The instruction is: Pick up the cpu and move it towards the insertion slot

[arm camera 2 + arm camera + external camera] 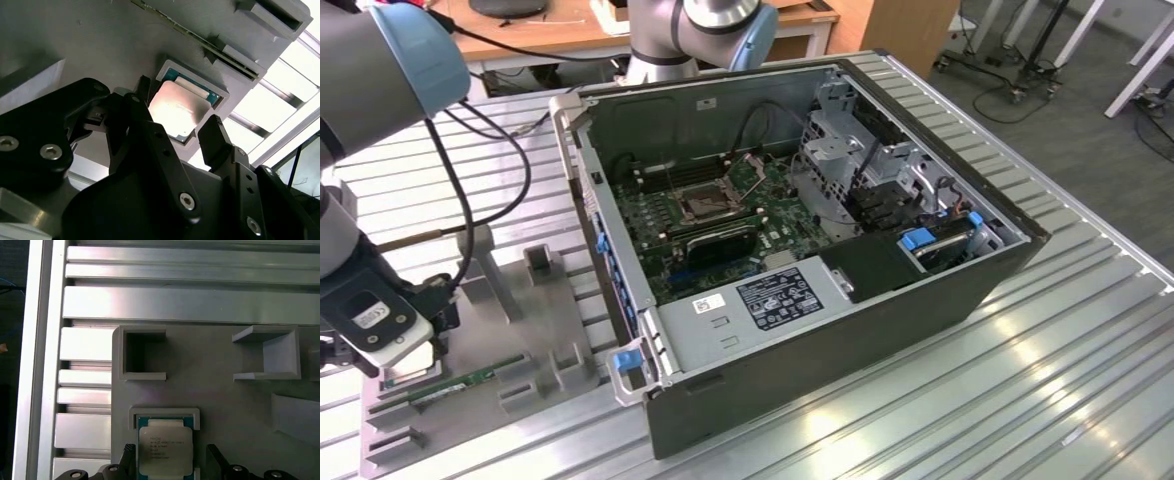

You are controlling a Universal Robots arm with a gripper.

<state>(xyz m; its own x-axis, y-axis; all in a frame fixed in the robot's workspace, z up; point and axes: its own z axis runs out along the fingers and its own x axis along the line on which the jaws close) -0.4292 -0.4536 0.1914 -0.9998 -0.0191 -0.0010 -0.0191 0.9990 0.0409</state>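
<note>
The biggest thing before us is the open computer case, lying on the slatted metal table, well away from the fingers. Inside it, the insertion slot sits on the green board with its dark centre exposed, far from the fingertips and behind the case wall.

Directly under the fingers lies the grey fixture plate. It carries several raised holders and a memory stick just off to one side of the fingers.

The gripper hangs low over this plate. In both wrist views its two black fingers stand spread a little wider than the chip and grasp nothing. One finger is on each side of the cpu, and a sliver of gap shows at least on one side.

The cpu rests flat between the fingertips in its shallow pocket, silver lid up, so it has not been lifted.

We judge the main risks as follows:
- **Uneven closing:** The chip looks slightly nearer one finger than the other. That finger could touch first and shove or tilt the chip against the pocket wall.
- **Thin grip edge:** The fingers can only bear on the chip's narrow edges. A shallow or skewed hold could let it slip and drop.
- **Pocket rim:** The fingertips could land on the rim rather than on the chip, and so close on nothing.
</note>
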